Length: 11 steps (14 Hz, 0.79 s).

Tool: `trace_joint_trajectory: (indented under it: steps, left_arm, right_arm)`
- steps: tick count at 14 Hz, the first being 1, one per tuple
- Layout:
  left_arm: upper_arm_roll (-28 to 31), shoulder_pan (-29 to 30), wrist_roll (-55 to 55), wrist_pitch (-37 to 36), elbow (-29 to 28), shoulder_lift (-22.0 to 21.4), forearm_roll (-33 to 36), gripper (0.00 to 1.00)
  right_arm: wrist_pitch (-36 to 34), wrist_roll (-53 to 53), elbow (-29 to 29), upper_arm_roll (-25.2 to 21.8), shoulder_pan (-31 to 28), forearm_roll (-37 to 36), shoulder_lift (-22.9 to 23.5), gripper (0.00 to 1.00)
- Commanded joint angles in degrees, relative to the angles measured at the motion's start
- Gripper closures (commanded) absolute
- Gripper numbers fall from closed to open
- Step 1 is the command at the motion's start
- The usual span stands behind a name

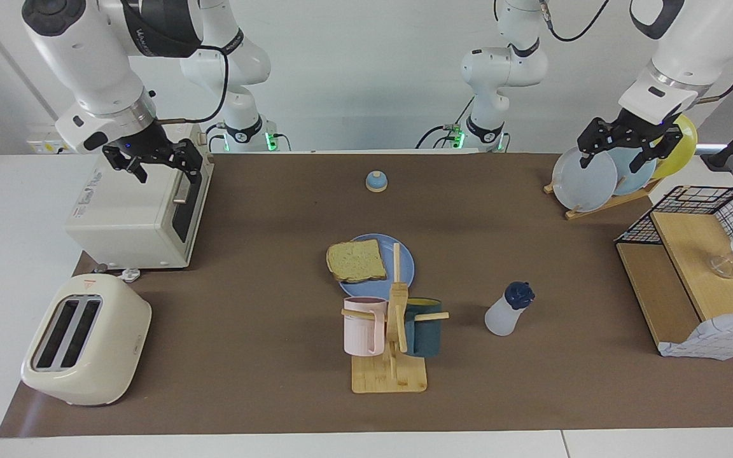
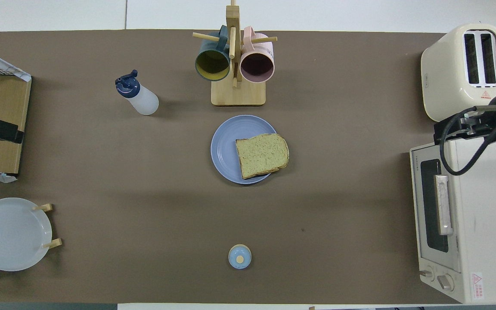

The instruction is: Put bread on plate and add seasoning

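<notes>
The bread (image 1: 356, 261) (image 2: 261, 155) lies flat on the blue plate (image 1: 406, 270) (image 2: 224, 148) mid-table, its crust overhanging the rim toward the right arm's end. The seasoning (image 1: 508, 310) (image 2: 138, 95), a white bottle with a navy cap, stands farther from the robots than the plate, toward the left arm's end. My left gripper (image 1: 621, 154) hangs open and empty by the wire-and-wood shelf. Over the toaster oven my right gripper (image 1: 163, 166) is raised, also open and empty. Neither gripper touches anything.
A mug tree (image 1: 392, 331) with a pink and a dark mug stands just beside the plate, farther from the robots. A bell (image 1: 376, 182), a toaster oven (image 1: 131, 216), a toaster (image 1: 83, 340), a plate rack (image 1: 595, 181) and a wire-and-wood shelf (image 1: 697, 267) stand around.
</notes>
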Motion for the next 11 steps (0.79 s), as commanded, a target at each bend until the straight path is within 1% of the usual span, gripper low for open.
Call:
trace_joint_trajectory:
  steps: [1,3,5,7,8,11]
  left_arm:
    - [0.81,-0.46,-0.41,2.98,-6.15,-3.11,-0.68,0.0]
    - [2.73,-0.81,-0.58,3.69,-6.26,-2.6,-0.77,0.0]
    - [3.79,-1.51,-2.15,2.47,-5.65,-1.11,-0.68,0.0]
    - [2.93,-0.82,-2.6,-0.77,-5.82,-1.54,-0.68,0.0]
    - [1.96,-0.29,-2.61,-1.14,-5.82,-1.54,-0.68,0.0]
    - [0.9,0.51,-2.87,2.19,-5.73,-1.54,-0.59,0.0]
  right_arm:
    - [0.15,-1.29,-1.01,0.46,-0.89,0.06,-1.01,0.0]
    - [0.15,-1.29,-1.01,0.46,-0.98,0.07,-1.01,0.0]
    - [0.15,-1.29,-1.01,0.46,-0.89,0.07,-1.01,0.0]
    - [0.15,-1.29,-1.01,0.55,-0.98,0.06,-1.01,0.0]
    - [0.15,-1.29,-1.01,0.46,-0.98,0.06,-1.01,0.0]
    - [0.15,-1.29,-1.01,0.46,-0.98,0.06,-1.01,0.0]
